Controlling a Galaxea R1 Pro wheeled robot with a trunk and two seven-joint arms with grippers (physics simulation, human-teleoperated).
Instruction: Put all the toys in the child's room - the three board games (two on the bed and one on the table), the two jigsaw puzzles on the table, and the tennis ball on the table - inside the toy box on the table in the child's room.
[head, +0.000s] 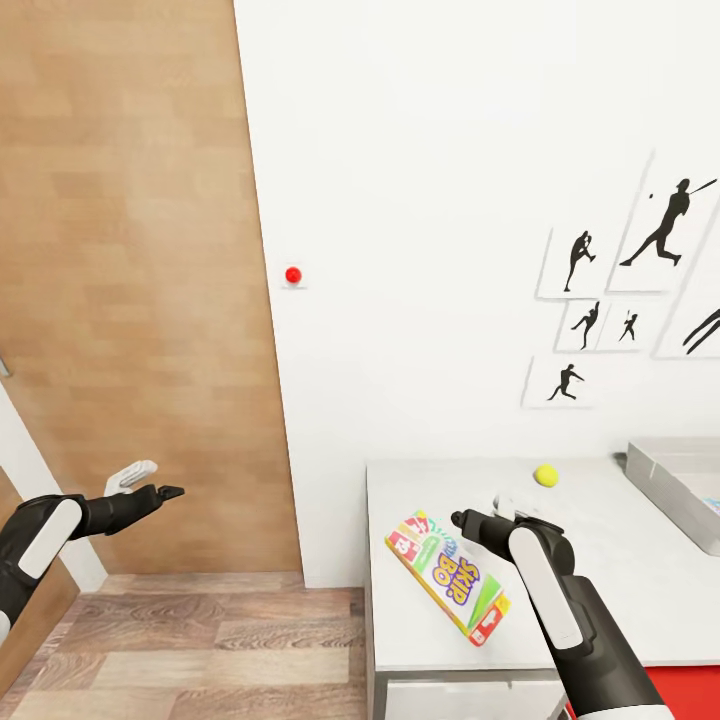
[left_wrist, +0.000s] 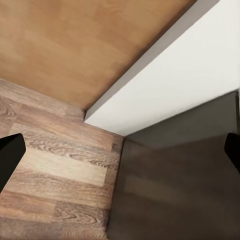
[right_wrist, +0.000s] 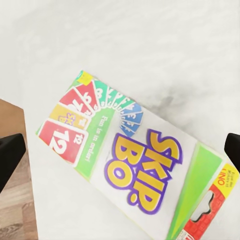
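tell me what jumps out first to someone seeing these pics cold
The bright Skip-Bo board game lies flat near the front corner of the light grey table, with the right tool open above it. Behind it, a small yellow-green tennis ball sits near the wall, and the grey toy box stands at the table's right edge. Black sports silhouette pictures hang on the white wall above.

White wall (head: 430, 200) with black silhouette sports pictures (head: 660, 235) (grouped at right), a wooden door (head: 130, 280) at left, wood-plank floor (head: 200, 640), even light.
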